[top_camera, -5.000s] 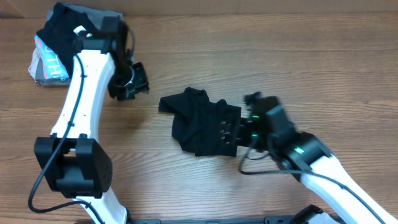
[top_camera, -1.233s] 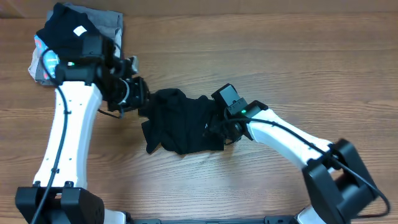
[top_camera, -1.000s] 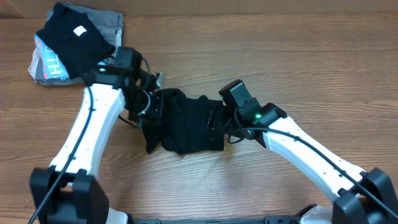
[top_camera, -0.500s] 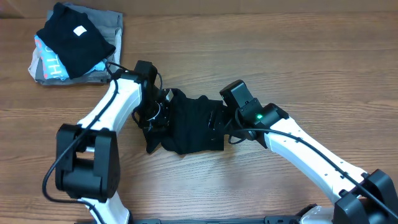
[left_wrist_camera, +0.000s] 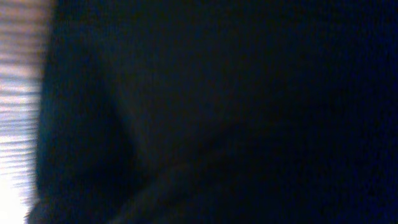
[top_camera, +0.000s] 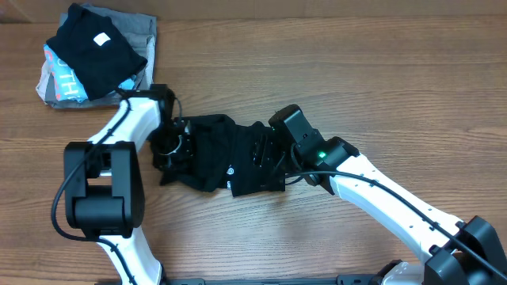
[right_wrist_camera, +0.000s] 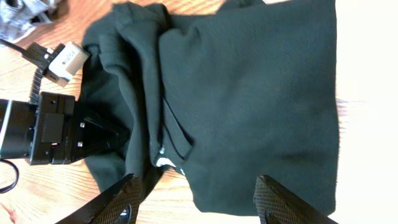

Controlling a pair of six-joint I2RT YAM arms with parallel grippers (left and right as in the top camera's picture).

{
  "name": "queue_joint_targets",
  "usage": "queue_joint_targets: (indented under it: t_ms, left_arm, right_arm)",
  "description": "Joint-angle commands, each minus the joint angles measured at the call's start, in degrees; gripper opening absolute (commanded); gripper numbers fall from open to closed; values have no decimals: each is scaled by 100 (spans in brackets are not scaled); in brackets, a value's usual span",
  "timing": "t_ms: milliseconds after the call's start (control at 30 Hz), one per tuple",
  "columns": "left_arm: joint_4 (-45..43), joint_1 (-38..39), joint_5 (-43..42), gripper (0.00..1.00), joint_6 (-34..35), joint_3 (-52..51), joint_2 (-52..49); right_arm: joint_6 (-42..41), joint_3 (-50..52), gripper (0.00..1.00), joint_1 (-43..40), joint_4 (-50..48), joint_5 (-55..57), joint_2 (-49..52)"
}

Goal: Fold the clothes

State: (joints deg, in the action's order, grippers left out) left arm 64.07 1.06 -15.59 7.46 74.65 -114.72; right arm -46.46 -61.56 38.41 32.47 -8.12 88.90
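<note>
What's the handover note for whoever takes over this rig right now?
Left gripper: shut, seemingly pinching the black shirt at its left edge.
Right gripper: open over the shirt's right side, holding nothing.
Shirt: partly bunched up mid-table. The folded stack sits at the far left, apart from it.
Done: shirt partly folded, its right part neat and flat.
Left: spread the shirt's left part flat, then finish folding it.
</note>
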Motion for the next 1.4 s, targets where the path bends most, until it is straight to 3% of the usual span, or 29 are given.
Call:
queue_joint_targets:
  t_ms: [0, 167, 300, 667, 900, 1133, 1367]
  left_arm:
    - [66, -238, 492, 4, 201, -31, -101]
    - [179, -391, 616, 4, 201, -31, -101]
    - [236, -479, 1080, 4, 651, -24, -101]
    - [1097, -479, 920, 4, 780, 844, 544]
    - [1239, 234, -468, 4, 153, 951, 1545]
    - [623, 1283, -931, 4, 201, 787, 1338]
    - [146, 1801, -986, 4, 546, 787, 634]
  right_arm:
    - [63, -31, 63, 105, -160, 48, 146]
    - [92, -31, 63, 168, -317, 50, 389]
    - [173, -31, 63, 278, -468, 55, 678]
    - [186, -31, 64, 398, -977, 107, 1412]
    - [-81, -33, 64, 286, -916, 529, 1469]
    - [-262, -31, 38, -501, -245, 146, 1469]
    - [-114, -31, 37, -586, -114, 203, 1469]
